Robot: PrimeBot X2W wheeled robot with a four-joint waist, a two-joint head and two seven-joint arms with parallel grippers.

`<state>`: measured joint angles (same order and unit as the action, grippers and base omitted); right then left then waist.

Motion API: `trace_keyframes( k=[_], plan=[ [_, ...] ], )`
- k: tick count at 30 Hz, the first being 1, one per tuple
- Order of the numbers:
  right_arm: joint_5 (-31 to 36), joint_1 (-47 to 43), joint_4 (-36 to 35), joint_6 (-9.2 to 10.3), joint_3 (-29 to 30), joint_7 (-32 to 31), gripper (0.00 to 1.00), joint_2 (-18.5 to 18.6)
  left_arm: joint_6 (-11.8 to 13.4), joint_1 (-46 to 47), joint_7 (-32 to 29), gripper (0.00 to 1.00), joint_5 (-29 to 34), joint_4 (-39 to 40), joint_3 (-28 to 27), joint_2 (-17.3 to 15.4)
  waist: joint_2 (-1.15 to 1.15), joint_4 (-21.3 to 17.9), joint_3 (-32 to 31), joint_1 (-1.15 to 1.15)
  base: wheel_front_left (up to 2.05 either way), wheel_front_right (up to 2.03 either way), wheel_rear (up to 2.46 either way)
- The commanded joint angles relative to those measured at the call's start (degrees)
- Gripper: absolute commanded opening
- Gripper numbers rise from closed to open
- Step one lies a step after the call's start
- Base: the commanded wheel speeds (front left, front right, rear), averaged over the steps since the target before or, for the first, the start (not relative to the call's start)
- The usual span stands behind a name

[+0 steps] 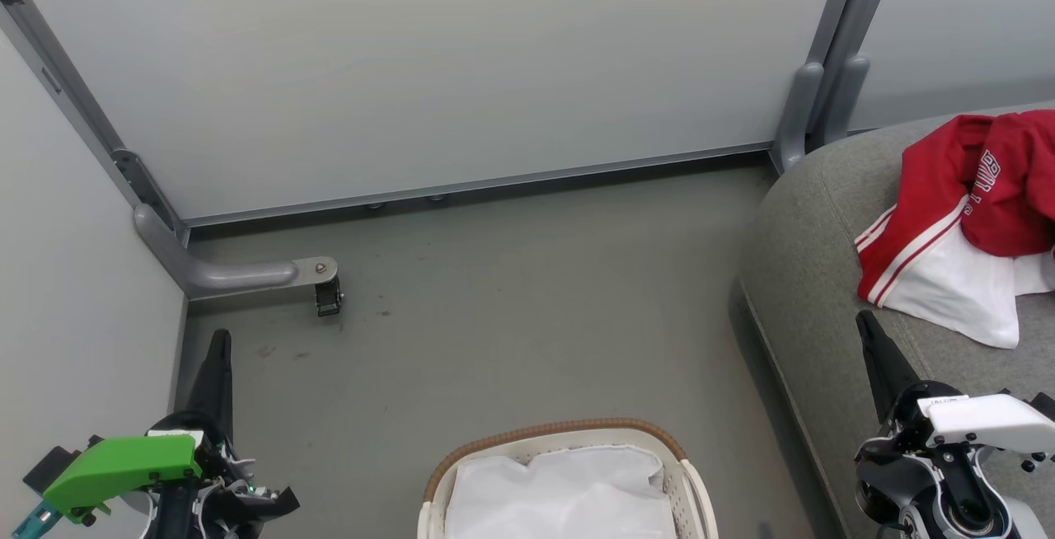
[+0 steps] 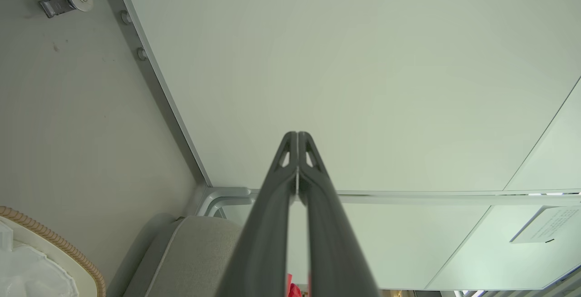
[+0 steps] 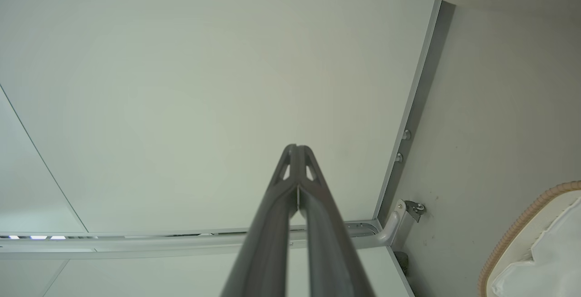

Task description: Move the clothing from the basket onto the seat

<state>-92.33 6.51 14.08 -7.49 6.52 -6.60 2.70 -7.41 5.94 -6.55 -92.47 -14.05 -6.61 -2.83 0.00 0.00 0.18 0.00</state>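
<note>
Sitting closest to the robot, at the bottom middle of the head view, the white perforated basket (image 1: 557, 430) with its brown woven-look rim has its plain white liner (image 1: 560, 489) crumpled inside. To either side of it the two arms point up the view. The left gripper (image 1: 221, 339), above a green cover (image 1: 124, 465), is at the lower left over the grey floor (image 1: 494, 316), and the right gripper (image 1: 865, 326) is at the lower right over the front edge of the seat (image 1: 812, 275). In each wrist view the two long dark fingers are pressed together at their tips, with nothing clamped between them. The seat, a large grey upholstered cushion with a rounded corner, lies just right of the basket. The clothing (image 1: 960, 217) lies bunched on top of the seat, well apart from the basket. It is red fabric with white lettering, a red-and-white striped band and a white part spread toward the right gripper. Farther off, a small black caster (image 1: 328, 298) on a grey metal foot rests on the floor. Behind it, pale partition panels (image 1: 461, 69) in grey frames close off the space.
</note>
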Motion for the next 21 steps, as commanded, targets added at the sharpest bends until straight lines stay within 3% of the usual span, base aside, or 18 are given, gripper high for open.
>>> trace_keyframes(
  k=[1,21],
  plan=[
    [-0.19,-0.62,-0.21,0.0,0.09,-0.07,0.0,0.35,-0.23,0.58,-0.18,0.0,0.13,0.09,-0.06,-0.11,0.0,0.0,0.0,0.0,0.0,0.0,0.0],
    [-0.19,-0.62,-0.21,0.0,0.09,-0.07,0.0,0.35,-0.23,0.58,-0.17,0.0,0.12,0.09,-0.05,-0.11,0.0,0.0,0.0,0.0,0.0,0.0,0.0]
  ],
)
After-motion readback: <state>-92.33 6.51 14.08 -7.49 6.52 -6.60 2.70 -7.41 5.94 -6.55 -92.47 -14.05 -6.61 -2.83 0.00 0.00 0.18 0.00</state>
